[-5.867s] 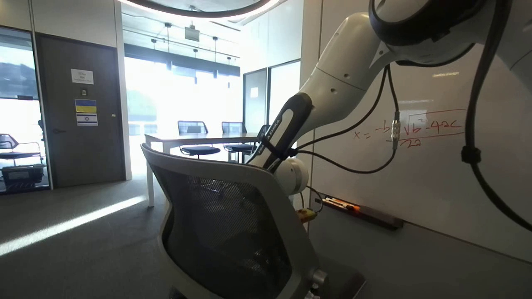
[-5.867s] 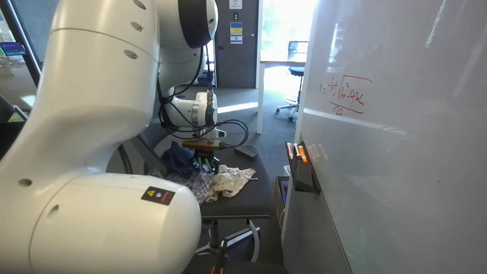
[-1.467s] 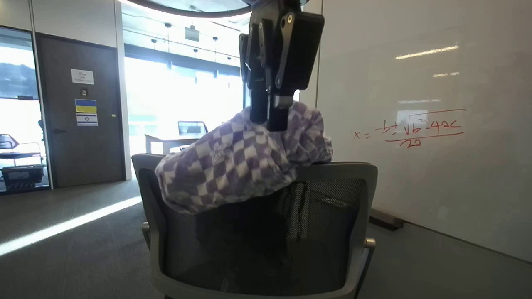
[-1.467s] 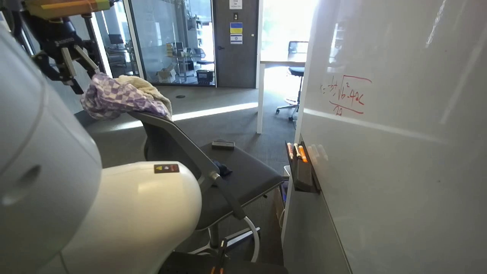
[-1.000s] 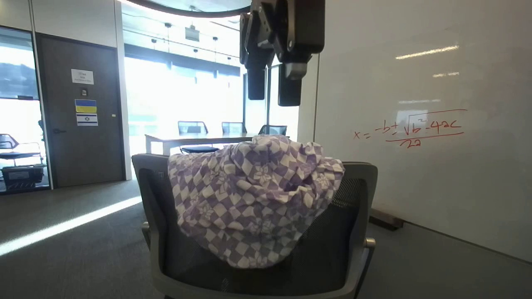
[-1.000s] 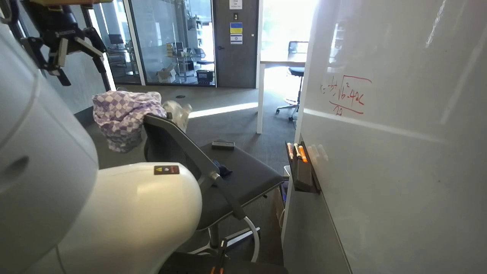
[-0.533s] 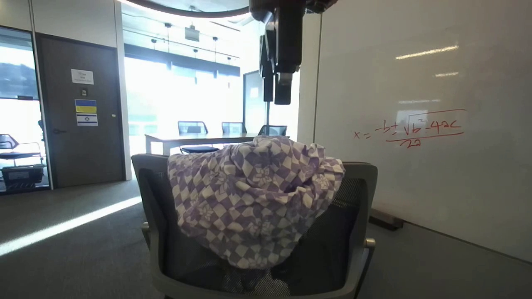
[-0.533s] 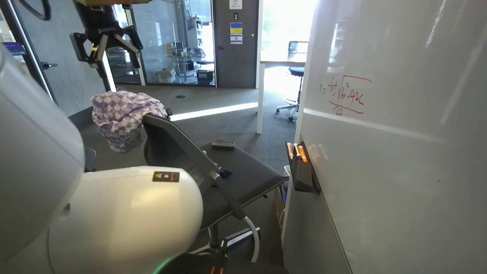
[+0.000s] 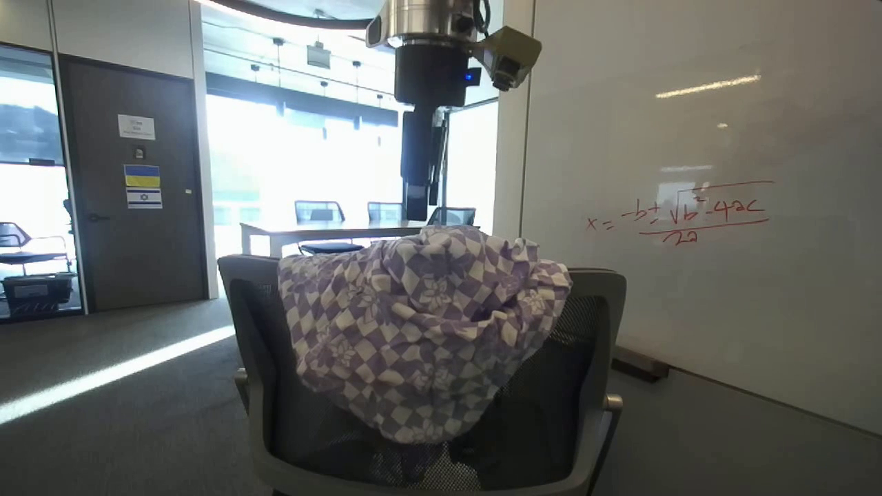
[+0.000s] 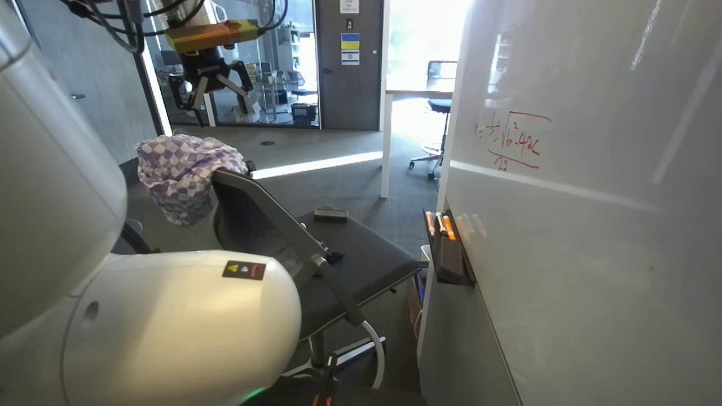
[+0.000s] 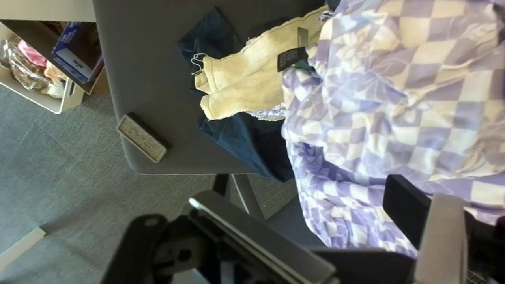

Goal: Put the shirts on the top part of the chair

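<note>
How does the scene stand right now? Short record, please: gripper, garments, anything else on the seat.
Gripper: open, holding nothing, raised above the chair back
Checkered shirt: draped over the chair back's top
Cream fabric: extends from the shirt's edge; whether separate, unclear
Dark blue cloth: on the seat, partly hidden
Eraser: on the seat, by a corner

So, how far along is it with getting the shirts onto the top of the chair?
Done: the purple-and-white checkered shirt drapes over the top of the chair backrest. In hand: nothing; the open gripper hangs above. Apparently left: the dark blue garment lying on the seat, though I can't tell whether it's a shirt.
</note>
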### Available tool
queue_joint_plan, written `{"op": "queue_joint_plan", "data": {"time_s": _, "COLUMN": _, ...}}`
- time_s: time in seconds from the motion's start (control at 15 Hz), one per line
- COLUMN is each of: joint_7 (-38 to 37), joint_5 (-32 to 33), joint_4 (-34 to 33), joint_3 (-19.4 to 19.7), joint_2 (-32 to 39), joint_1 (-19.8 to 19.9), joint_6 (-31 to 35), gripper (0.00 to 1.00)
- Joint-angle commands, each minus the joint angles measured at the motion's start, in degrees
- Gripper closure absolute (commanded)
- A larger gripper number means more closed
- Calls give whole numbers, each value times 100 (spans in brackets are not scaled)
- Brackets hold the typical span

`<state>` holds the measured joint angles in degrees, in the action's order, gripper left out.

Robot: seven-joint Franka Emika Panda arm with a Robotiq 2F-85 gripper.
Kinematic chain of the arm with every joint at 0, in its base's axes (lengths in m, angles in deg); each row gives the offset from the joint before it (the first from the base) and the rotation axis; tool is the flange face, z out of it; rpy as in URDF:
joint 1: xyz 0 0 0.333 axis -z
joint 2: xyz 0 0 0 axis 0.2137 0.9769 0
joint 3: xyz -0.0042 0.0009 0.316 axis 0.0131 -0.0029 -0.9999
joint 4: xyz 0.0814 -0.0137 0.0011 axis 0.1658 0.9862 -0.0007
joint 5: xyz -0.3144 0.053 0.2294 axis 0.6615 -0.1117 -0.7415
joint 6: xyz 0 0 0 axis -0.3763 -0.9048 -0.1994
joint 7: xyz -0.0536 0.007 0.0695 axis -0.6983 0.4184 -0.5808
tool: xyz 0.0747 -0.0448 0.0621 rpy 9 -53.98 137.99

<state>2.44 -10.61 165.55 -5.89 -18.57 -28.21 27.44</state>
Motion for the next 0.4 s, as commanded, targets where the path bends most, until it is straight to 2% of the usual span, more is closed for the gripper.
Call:
{"op": "queue_joint_plan", "data": {"time_s": 0.0, "joint_7": -586, "joint_5": 204, "joint_4": -258, "joint_3": -116, "joint_2": 200, "joint_1": 207, "joint_6": -74, "gripper": 0}}
{"op": "queue_joint_plan", "data": {"time_s": 0.27, "joint_7": -989, "joint_5": 394, "joint_4": -401, "joint_3": -182, "joint_2": 291, "joint_1": 317, "joint_6": -759, "gripper": 0}}
{"op": "queue_joint_plan", "data": {"time_s": 0.33, "joint_7": -701, "joint_5": 207, "joint_4": -139, "joint_3": -84, "joint_2": 175, "joint_1": 238, "joint_6": -408, "gripper": 0}}
